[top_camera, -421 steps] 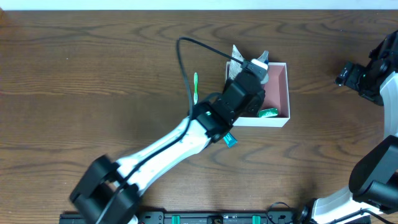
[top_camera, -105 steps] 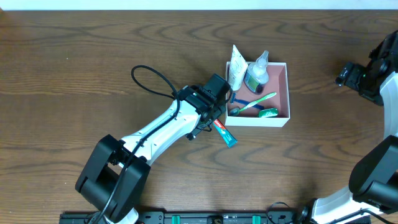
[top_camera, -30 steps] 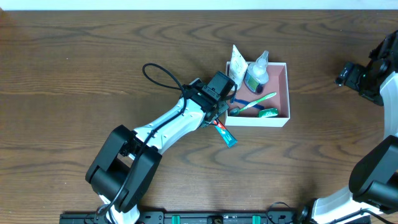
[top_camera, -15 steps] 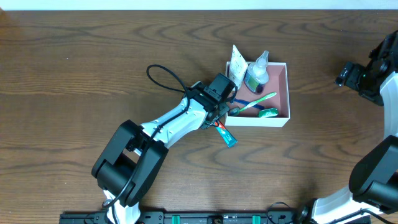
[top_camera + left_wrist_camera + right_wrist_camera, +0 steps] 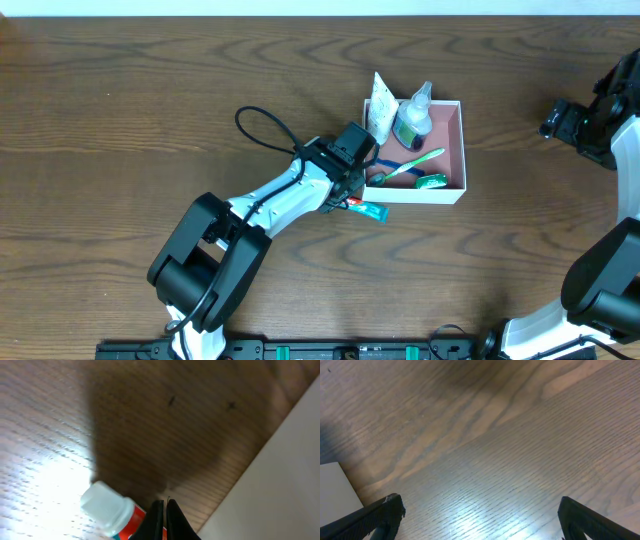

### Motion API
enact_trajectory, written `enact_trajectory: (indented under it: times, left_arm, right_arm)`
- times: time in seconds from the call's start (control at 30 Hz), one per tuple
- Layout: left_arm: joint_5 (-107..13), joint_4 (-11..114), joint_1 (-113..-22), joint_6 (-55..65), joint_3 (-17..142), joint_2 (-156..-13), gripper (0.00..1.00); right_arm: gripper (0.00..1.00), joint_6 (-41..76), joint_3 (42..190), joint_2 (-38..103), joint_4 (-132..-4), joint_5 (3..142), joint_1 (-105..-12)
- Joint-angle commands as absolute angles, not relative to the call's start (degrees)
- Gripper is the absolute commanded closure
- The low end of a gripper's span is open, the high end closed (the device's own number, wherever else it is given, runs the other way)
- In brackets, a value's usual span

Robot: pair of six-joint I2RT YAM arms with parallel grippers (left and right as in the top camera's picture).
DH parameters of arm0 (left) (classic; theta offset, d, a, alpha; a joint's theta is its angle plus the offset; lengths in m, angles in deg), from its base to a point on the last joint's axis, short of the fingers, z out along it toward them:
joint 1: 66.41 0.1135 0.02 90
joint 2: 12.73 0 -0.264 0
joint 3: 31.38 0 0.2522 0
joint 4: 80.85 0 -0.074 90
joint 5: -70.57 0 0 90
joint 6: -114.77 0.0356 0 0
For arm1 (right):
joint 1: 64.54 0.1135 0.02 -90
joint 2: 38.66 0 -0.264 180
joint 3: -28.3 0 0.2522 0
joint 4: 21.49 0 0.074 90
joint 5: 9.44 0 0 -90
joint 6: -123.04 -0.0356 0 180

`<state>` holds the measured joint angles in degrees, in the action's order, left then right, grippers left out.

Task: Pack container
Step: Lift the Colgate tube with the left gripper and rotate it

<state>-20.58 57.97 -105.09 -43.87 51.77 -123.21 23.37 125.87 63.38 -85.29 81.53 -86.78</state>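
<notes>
The container (image 5: 456, 192), a square white-walled box with a pink inside, stands right of the table's middle. It holds a green toothbrush (image 5: 412, 162), a clear bottle with a green label (image 5: 412, 114), a white tube (image 5: 380, 108) and a small green item (image 5: 431, 182). A red and teal toothpaste tube (image 5: 368, 209) lies on the table by the container's front left corner. My left gripper (image 5: 347, 197) is shut, its tips against the toothpaste tube (image 5: 112, 510), next to the container's wall (image 5: 280, 470). My right gripper (image 5: 572, 122) is open and empty at the far right.
A black cable (image 5: 262, 130) loops from the left arm over the table. The right wrist view shows bare wood under my right gripper (image 5: 480, 515) and a corner of the container (image 5: 335, 491) at the left.
The toothpaste tube has swung from a diagonal to lying nearly level along the container's front. The toothbrush went from the table into the container earlier. The right arm has not moved.
</notes>
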Motion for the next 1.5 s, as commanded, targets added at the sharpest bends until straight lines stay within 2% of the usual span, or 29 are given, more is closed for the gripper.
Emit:
enact_trajectory:
  times: [0.0, 0.47, 0.87, 1.07, 1.27, 1.37, 1.47]
  left_arm:
    - [-20.54, 56.71, -105.11, -42.52, 50.94, -124.00, 0.94]
    - [-20.82, 47.61, -105.04, -39.41, 50.94, -123.95, 0.94]
    - [-30.90, 43.05, -105.13, -32.11, 50.94, -123.95, 0.94]
    - [-25.80, 41.41, -103.82, -25.10, 50.96, -121.96, 0.94]
    - [-20.49, 40.82, -102.68, -17.49, 50.96, -113.90, 0.94]
    - [-19.84, 40.82, -102.83, -10.74, 50.96, -108.89, 0.83]
    - [-20.14, 40.40, -103.66, -1.86, 50.96, -105.13, 0.66]
  right_arm:
    - [0.01, 22.80, 125.76, 63.80, -85.27, 81.82, -87.02]
    - [0.01, 22.80, 125.76, 63.80, -85.27, 81.82, -87.02]
    - [0.01, 22.80, 125.76, 63.80, -85.27, 81.82, -87.02]
    - [0.01, 22.80, 125.76, 63.80, -85.27, 81.82, -87.02]
    - [0.01, 22.80, 125.76, 63.80, -85.27, 81.82, -87.02]
    - [0.01, 22.80, 125.76, 63.80, -85.27, 81.82, -87.02]
    - [0.01, 22.80, 125.76, 63.80, -85.27, 81.82, -87.02]
